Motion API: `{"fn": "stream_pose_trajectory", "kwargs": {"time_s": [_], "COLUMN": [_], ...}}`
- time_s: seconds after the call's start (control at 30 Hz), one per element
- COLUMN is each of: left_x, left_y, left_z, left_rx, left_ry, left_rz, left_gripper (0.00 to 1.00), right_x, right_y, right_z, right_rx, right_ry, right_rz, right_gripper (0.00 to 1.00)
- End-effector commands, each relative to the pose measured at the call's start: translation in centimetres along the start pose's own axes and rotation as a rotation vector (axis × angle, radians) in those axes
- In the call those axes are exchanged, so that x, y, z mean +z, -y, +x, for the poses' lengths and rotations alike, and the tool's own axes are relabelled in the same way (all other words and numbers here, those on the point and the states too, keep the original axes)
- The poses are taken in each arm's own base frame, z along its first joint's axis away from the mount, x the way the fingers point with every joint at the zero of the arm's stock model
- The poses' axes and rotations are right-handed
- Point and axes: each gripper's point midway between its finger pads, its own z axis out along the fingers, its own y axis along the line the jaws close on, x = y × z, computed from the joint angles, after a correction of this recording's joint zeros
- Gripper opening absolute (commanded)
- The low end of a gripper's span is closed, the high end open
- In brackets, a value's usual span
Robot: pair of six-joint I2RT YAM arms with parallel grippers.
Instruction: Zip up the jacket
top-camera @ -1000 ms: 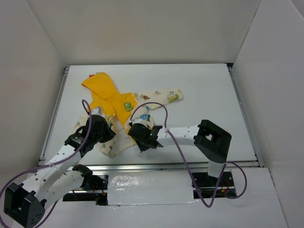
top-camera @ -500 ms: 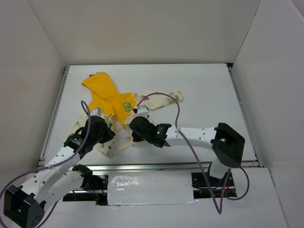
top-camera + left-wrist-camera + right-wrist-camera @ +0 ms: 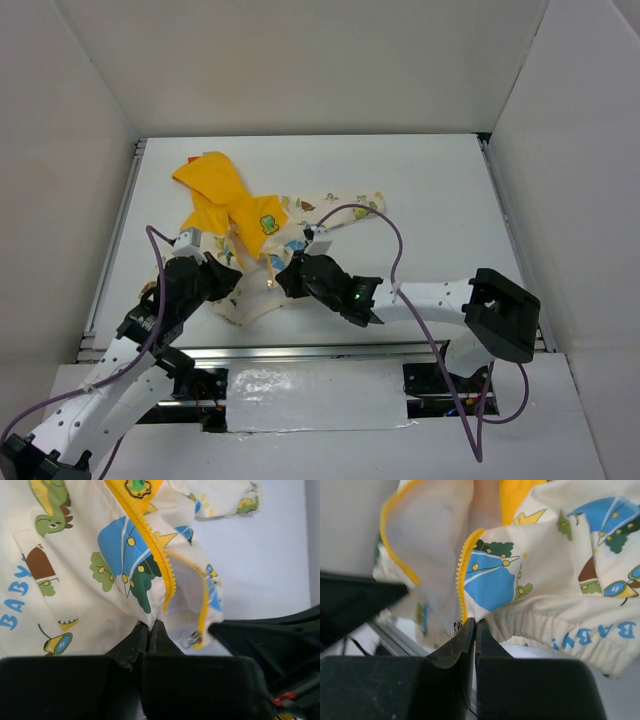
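Jacket (image 3: 245,215) lies on white table (image 3: 430,200), left pincer (image 3: 149,625) and right pincer (image 3: 474,622) both clamped on its hem

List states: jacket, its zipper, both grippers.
cream dinosaur-print jacket with yellow hood: lying rumpled, hem pinched by both grippers.
yellow front zipper: open at the hem, its two sides apart.
silver zipper pull: at the hem end of one side.
left gripper: shut on the hem beside the zipper.
right gripper: shut on the hem at the zipper's bottom.

Bright, even overhead light; soft shadows; blurred wrist-view foregrounds.
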Motion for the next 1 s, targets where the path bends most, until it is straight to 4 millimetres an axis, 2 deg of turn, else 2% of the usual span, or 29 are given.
{"fn": "stream_pose_trajectory", "kwargs": {"time_s": [0.0, 0.03, 0.07, 0.1, 0.13, 0.17, 0.2, 0.23, 0.27, 0.3, 0.33, 0.37, 0.4, 0.43, 0.47, 0.53, 0.57, 0.6, 0.63, 0.67, 0.7, 0.73, 0.9, 0.97], "left_x": [-0.4, -0.5, -0.5, -0.6, -0.5, -0.4, -0.3, -0.1, -0.1, 0.0, 0.1, 0.1, 0.0, -0.2, -0.2, -0.5, -0.6, -0.8, -0.9, -1.0, -1.2, -1.3, -1.8, -1.9], "left_y": [2.7, 2.8, 2.9, 2.8, 2.5, 1.7, 1.2, 0.7, 0.3, -0.4, -0.5, -0.5, -0.2, 0.0, 0.1, 0.4, 0.6, 0.9, 1.2, 1.6, 1.9, 2.4, 4.2, 4.6], "left_z": [-1.4, -1.4, -1.5, -1.9, -2.0, -1.6, -2.1, -2.1, -2.1, -1.8, -1.8, -1.8, -1.9, -2.0, -2.0, -2.3, -2.5, -2.7, -2.8, -2.6, -2.7, -3.0, -2.6, -2.7], "left_rx": [0.025, 0.023, 0.018, 0.012, 0.011, 0.004, 0.001, -0.01, -0.018, -0.02, -0.023, -0.026, -0.026, -0.026, -0.026, -0.016, -0.01, -0.006, 0.008, 0.012, 0.02, 0.021, 0.036, 0.039], "left_ry": [0.071, 0.079, 0.087, 0.099, 0.1, 0.08, 0.087, 0.079, 0.074, 0.06, 0.056, 0.055, 0.062, 0.064, 0.066, 0.078, 0.08, 0.085, 0.092, 0.086, 0.096, 0.112, 0.107, 0.115], "left_rz": [0.157, 0.171, 0.174, 0.161, 0.139, 0.095, 0.045, 0.009, -0.023, -0.06, -0.072, -0.069, -0.054, -0.039, -0.032, -0.019, -0.01, 0.004, 0.022, 0.047, 0.07, 0.103, 0.226, 0.248], "left_gripper": [0.0, 0.0, 0.0, 0.0, 0.0, 0.0, 0.0, 0.0, 0.0, 0.0, 0.0, 0.0, 0.0, 0.0, 0.0, 0.0, 0.0, 0.0, 0.0, 0.0, 0.0, 0.0, 0.0, 0.0], "right_x": [-1.9, -2.3, -2.6, -1.0, 0.1, 1.4, 2.8, 3.3, 3.4, 2.8, 2.2, 0.4, -0.4, -1.0, -2.4, -1.8, -0.9, -0.9, -1.1, -2.1, -2.4, -2.9, -3.4, -3.0], "right_y": [-5.3, -6.0, -7.8, -7.7, -4.1, -2.6, -1.0, -1.1, -0.2, 0.3, 0.0, -1.4, -2.8, -1.2, -3.9, -4.0, -3.4, -4.0, -3.2, -4.1, -3.7, -4.1, -4.8, -5.3], "right_z": [-1.5, -0.6, -0.4, 0.0, 2.3, 0.3, 0.7, -0.8, -1.7, -4.6, -6.1, -8.7, -8.8, -6.4, -8.3, -8.0, -6.8, -6.6, -5.6, -6.3, -5.7, -6.1, -5.5, -4.6], "right_rx": [-0.067, -0.14, -0.197, -0.305, -0.373, -0.451, -0.503, -0.524, -0.545, -0.523, -0.493, -0.412, -0.393, -0.421, -0.347, -0.349, -0.376, -0.373, -0.375, -0.316, -0.314, -0.275, -0.236, -0.248], "right_ry": [0.062, 0.035, 0.001, -0.045, -0.113, -0.055, -0.048, 0.012, 0.067, 0.227, 0.308, 0.453, 0.49, 0.47, 0.56, 0.546, 0.501, 0.502, 0.49, 0.531, 0.519, 0.534, 0.524, 0.473], "right_rz": [-0.335, -0.401, -0.472, -0.4, -0.262, -0.062, 0.05, 0.12, 0.196, 0.306, 0.324, 0.256, 0.133, 0.04, -0.136, -0.117, -0.096, -0.132, -0.154, -0.214, -0.237, -0.266, -0.344, -0.367], "right_gripper": [0.0, 0.0, 0.0, 0.0, 0.0, 0.0, 0.0, 0.0, 0.0, 0.0, 0.0, 0.0, 0.0, 0.0, 0.0, 0.0, 0.0, 0.0, 0.0, 0.0, 0.0, 0.0, 0.0, 0.0]}}
